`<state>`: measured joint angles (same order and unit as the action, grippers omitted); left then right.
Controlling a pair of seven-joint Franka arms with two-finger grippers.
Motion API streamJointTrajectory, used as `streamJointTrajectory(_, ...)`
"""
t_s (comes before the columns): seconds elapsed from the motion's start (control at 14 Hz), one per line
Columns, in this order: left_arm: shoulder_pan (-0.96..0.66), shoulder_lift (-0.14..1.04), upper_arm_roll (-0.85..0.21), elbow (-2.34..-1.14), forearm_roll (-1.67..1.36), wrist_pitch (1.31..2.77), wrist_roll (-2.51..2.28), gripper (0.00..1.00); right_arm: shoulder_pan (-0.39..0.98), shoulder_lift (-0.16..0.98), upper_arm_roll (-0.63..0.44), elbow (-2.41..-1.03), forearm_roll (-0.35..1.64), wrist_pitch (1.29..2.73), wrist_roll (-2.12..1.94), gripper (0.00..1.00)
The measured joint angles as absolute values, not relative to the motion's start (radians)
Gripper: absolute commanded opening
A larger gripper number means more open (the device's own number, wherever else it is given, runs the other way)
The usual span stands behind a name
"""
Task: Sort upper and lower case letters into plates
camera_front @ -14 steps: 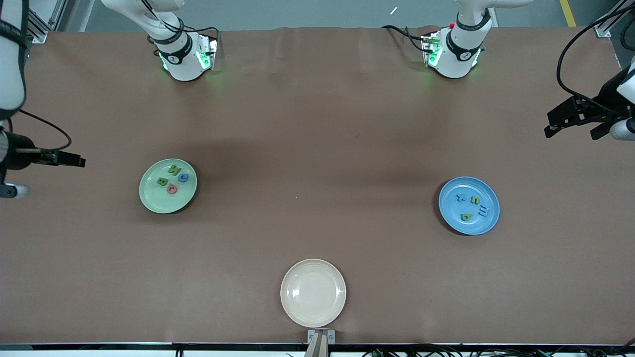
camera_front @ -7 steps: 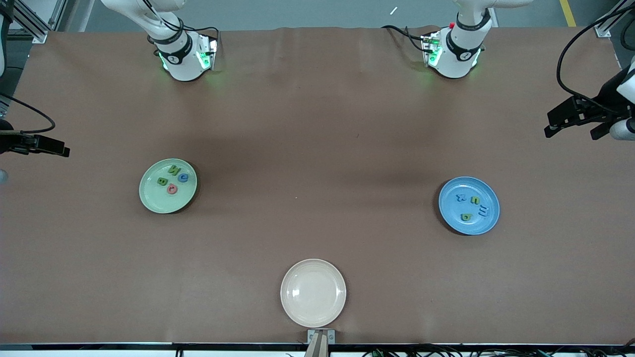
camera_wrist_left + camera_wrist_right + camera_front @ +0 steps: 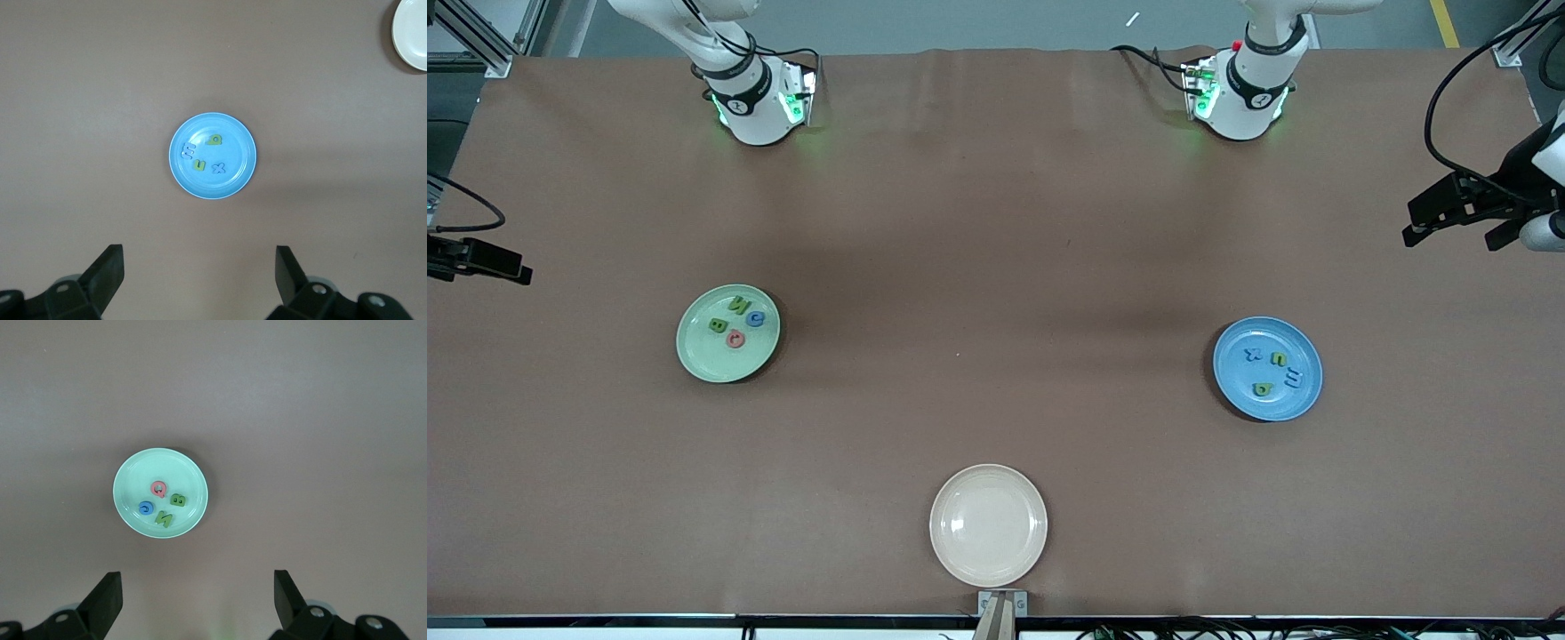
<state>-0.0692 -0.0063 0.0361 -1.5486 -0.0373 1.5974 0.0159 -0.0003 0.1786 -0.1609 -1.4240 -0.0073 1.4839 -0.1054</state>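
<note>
The left gripper (image 3: 197, 277) hung high up at the desk's edge on the left arm's end, fingers spread wide and holding nothing. The right gripper (image 3: 195, 600) hung high at the other end's edge, likewise spread and holding nothing.

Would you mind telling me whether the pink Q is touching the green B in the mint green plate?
Apart. The right wrist view shows a strip of mint green plate between the pink Q and the green B.
</note>
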Motion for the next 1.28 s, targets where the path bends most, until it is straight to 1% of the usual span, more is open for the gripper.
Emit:
streamJointTrajectory(0.36,-0.068,-0.007,0.037,-1.527,-0.037,1.597,0.016,1.0,0.0,0.183,-0.157,-1.422,-0.007,1.477,-0.106,1.0)
streamJointTrajectory(0.64,-0.068,-0.006,0.037,-1.526,-0.037,1.597,0.016,1.0,0.001,0.178,-0.153,-1.433,-0.007,1.429,-0.109,1.0)
streamJointTrajectory(0.78,-0.068,-0.006,0.037,-1.526,-0.037,1.597,0.016,1.0,0.001,0.148,-0.154,-1.471,-0.007,1.423,-0.109,1.0)
streamJointTrajectory(1.28,-0.067,-0.006,0.037,-1.526,-0.037,1.597,0.016,1.0,0.001,-0.025,-0.153,-1.613,-0.007,1.422,-0.11,1.0)
